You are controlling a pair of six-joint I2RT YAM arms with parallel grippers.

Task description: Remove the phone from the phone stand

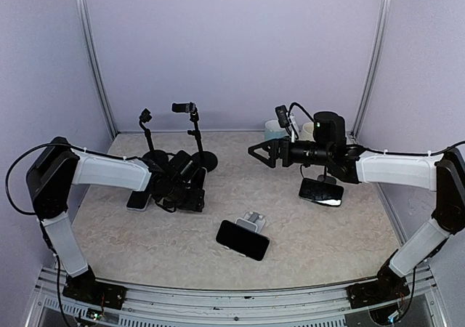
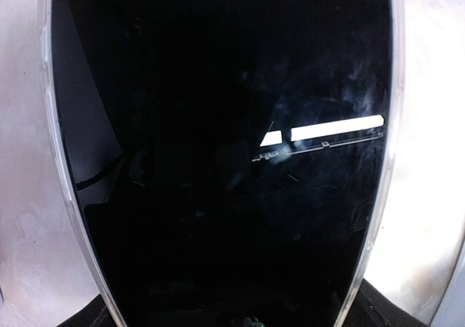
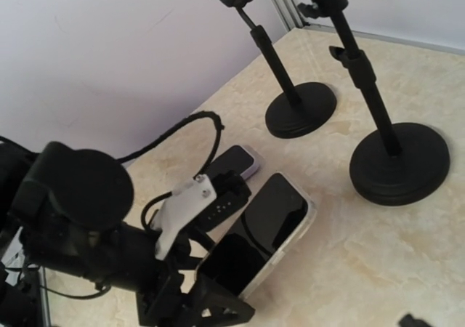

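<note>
Plain lavender walls (image 1: 232, 51) with metal corner posts (image 1: 93, 65) close in a beige marbled tabletop (image 1: 145, 247). Left of centre in the overhead view, the left gripper (image 3: 207, 298) sits low over a black phone in a clear case (image 3: 269, 225) that lies flat. Its fingers flank the phone's end and clamp it. Right of centre, the right gripper (image 1: 260, 152) hangs in the air, jaws spread wide and holding nothing. Two black round-based stands (image 1: 200, 156) stand at the back left. Low in the middle, a black phone (image 1: 243, 240) leans on a small pale grey phone stand (image 1: 253, 218). Another dark phone (image 1: 321, 191) leans on a stand under the right arm.
</note>
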